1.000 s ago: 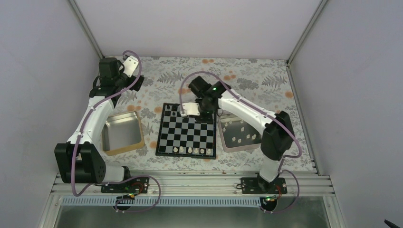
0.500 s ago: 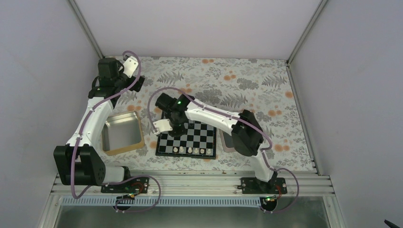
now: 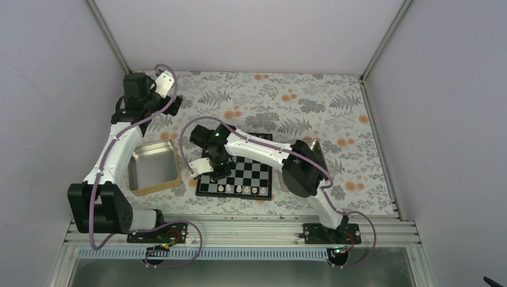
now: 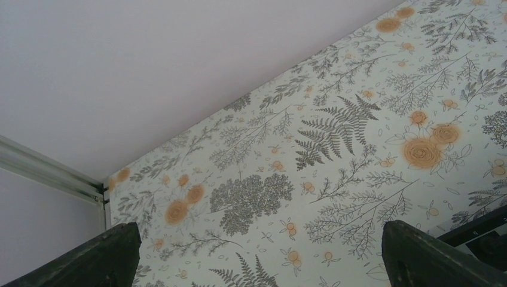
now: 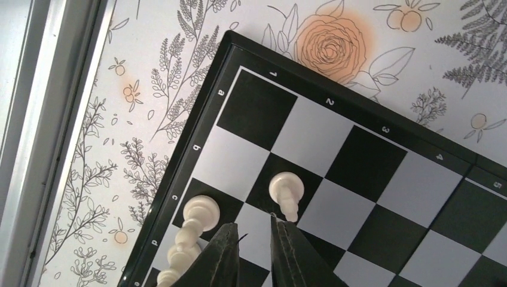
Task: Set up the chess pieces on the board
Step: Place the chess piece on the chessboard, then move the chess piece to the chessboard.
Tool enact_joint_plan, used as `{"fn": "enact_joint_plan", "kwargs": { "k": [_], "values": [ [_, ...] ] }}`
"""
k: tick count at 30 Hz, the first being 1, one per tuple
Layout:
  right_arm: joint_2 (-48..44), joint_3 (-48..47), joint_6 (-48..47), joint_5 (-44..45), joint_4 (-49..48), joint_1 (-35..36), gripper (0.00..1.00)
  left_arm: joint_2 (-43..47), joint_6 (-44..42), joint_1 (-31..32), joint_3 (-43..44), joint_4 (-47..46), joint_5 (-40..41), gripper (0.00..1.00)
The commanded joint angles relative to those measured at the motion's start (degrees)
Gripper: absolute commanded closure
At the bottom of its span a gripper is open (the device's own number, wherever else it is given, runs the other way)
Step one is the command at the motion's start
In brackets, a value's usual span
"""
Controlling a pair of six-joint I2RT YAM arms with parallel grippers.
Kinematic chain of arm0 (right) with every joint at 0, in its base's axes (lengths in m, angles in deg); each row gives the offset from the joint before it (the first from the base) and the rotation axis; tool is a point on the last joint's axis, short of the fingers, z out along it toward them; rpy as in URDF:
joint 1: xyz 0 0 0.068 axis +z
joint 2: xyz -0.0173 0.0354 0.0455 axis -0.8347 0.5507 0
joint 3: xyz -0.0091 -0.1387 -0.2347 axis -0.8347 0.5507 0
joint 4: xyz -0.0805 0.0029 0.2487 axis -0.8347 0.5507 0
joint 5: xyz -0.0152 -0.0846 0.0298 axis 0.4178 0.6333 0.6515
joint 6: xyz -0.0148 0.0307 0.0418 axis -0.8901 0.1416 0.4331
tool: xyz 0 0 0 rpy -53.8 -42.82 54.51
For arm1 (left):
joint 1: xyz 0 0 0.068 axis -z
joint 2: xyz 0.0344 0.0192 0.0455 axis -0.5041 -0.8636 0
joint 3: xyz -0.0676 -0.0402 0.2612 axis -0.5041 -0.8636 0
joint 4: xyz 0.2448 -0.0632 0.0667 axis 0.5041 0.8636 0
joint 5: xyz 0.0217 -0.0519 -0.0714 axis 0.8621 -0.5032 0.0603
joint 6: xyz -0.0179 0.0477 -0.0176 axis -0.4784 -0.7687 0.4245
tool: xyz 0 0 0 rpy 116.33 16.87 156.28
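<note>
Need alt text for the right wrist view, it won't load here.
The right gripper hovers over a corner of the board, jaws slightly apart with nothing between them. A white pawn stands on a dark square just ahead of it, more white pieces line the board's edge, and floral cloth lies beyond.

We count one board [image 3: 257,177] and two metal trays [image 3: 152,170] in view on the desk [image 3: 287,101]. Right at the tips of the right gripper [image 5: 252,232] stands one lone pawn [image 5: 286,192]; just left of the gripper, three more white chess pieces [image 5: 199,214] line the board's edge. From overhead that near row looks like six, but they're tiny.
</note>
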Motion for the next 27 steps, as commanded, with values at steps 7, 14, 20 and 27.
{"fn": "enact_joint_plan", "kwargs": {
  "k": [7, 14, 20, 27],
  "values": [
    [-0.35, 0.91, 0.80, -0.28, -1.83, 1.13, 0.82, 1.55, -0.26, 0.09, 0.63, -0.88, -0.87, 0.00],
    [-1.17, 2.38, 3.00, 3.07, -6.88, -0.23, 0.86, 2.00, -0.06, 0.10, -0.11, -1.52, -0.16, 0.00],
    [-0.64, 1.11, 3.87, 3.13, -7.46, -2.20, 0.92, 1.95, -0.08, 0.10, -0.12, -1.62, -0.14, 0.00],
    [1.11, -0.32, 3.86, 1.60, -4.66, -2.94, 0.87, 1.96, -0.25, 0.12, -0.40, -1.78, -0.14, 0.00]
  ]
}}
